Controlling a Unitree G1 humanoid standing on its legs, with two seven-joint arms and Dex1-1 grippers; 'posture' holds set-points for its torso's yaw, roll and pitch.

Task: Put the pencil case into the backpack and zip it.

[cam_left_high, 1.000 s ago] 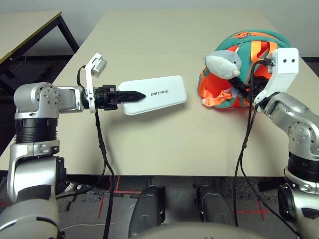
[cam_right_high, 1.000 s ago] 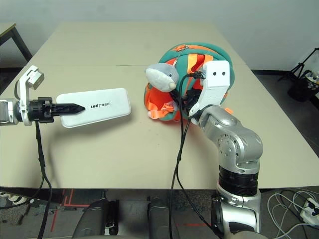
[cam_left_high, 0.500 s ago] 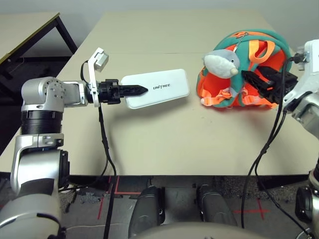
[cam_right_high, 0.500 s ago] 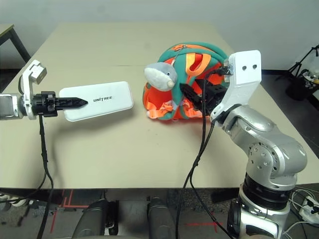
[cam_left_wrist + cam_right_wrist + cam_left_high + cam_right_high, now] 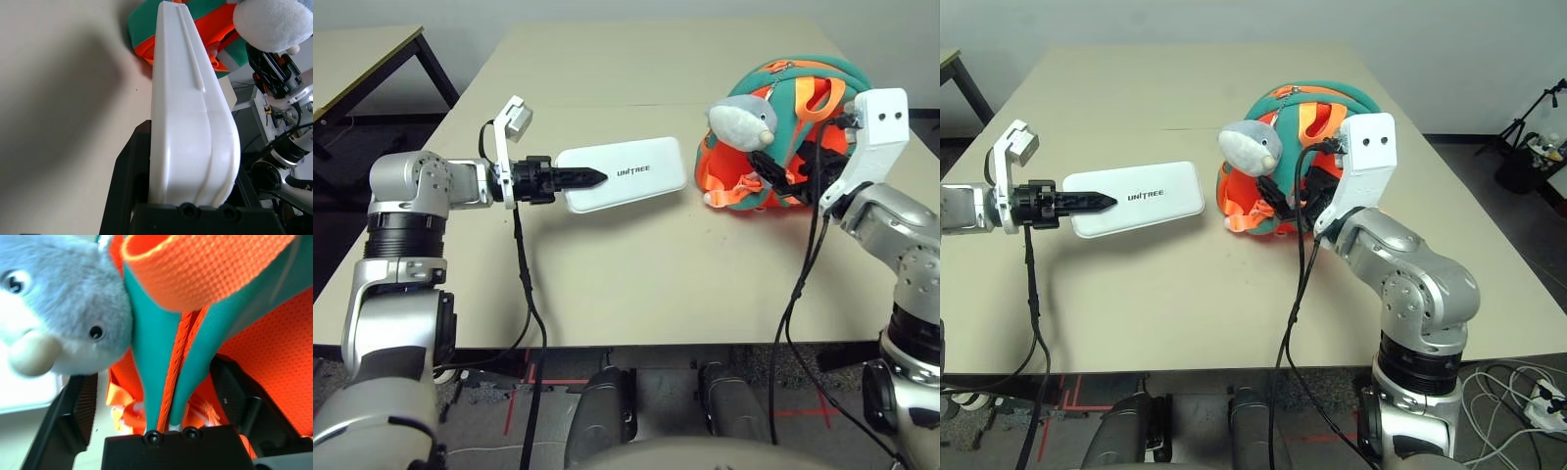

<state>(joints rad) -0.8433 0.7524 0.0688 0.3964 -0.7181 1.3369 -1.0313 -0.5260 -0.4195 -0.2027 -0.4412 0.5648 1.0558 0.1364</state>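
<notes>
Pinching pencil case (image 5: 625,174), left pincer (image 5: 188,196), right pincer (image 5: 172,404) spread astride backpack (image 5: 264,347) strap

The pencil case (image 5: 625,174), left of centre in the head views, is plain white with small dark "UNITREE" lettering, and the black fingers of the left gripper (image 5: 579,177) overlap its left end above a pale beige table (image 5: 636,264). At upper right the backpack (image 5: 808,93) is bright orange with teal trim and orange straps, its orange panels a fine mesh weave in the right wrist view. The plush dolphin charm (image 5: 740,120) hanging on it is grey on top and white below with a small black eye, and the right gripper (image 5: 161,396) beneath it is black.
</notes>
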